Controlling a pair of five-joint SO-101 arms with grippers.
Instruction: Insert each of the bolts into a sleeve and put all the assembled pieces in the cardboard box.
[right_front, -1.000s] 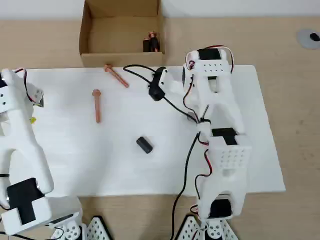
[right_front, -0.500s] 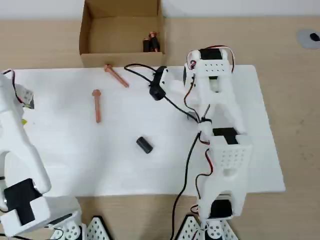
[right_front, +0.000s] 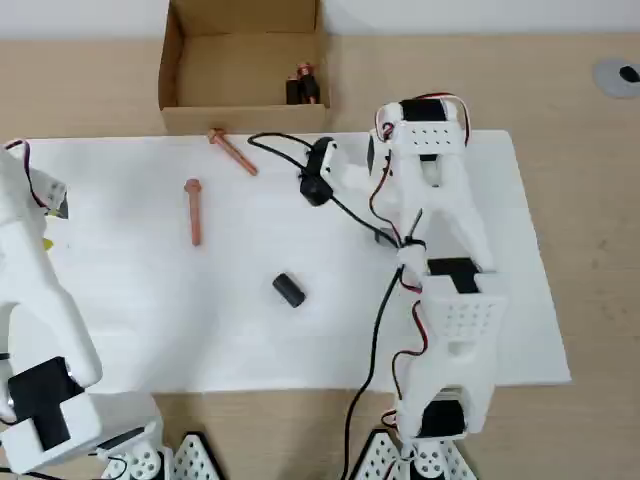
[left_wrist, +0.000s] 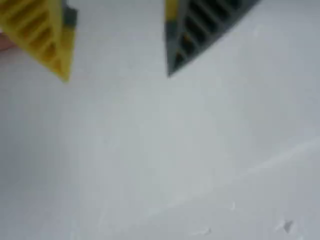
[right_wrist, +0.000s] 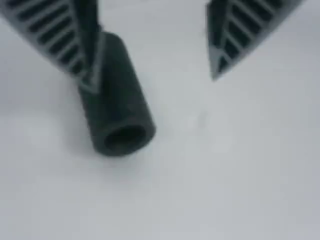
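My right gripper (right_wrist: 150, 82) hangs open just above the white sheet. A dark sleeve (right_wrist: 117, 100) lies on its side there, touching one finger (right_wrist: 60, 35), its hollow end facing the camera. My left gripper (left_wrist: 117, 76) is open over bare sheet, nothing between its yellow fingers. In the high view, two copper bolts (right_front: 194, 210) (right_front: 232, 151) lie on the sheet's left half and another black sleeve (right_front: 289, 290) lies near the middle. The cardboard box (right_front: 180, 60) stands at the back with two assembled pieces (right_front: 305, 84) in its right corner.
The white sheet (right_front: 150, 320) covers most of the wooden table. The right arm (right_front: 430, 200) stretches from the front edge toward the box, its black cable (right_front: 375, 320) trailing alongside. The left arm (right_front: 30, 270) stands at the sheet's left edge.
The left arm has swung further left, toward the sheet's edge. The right arm's wrist has shifted slightly to the right. Bolts and the middle sleeve have stayed put.
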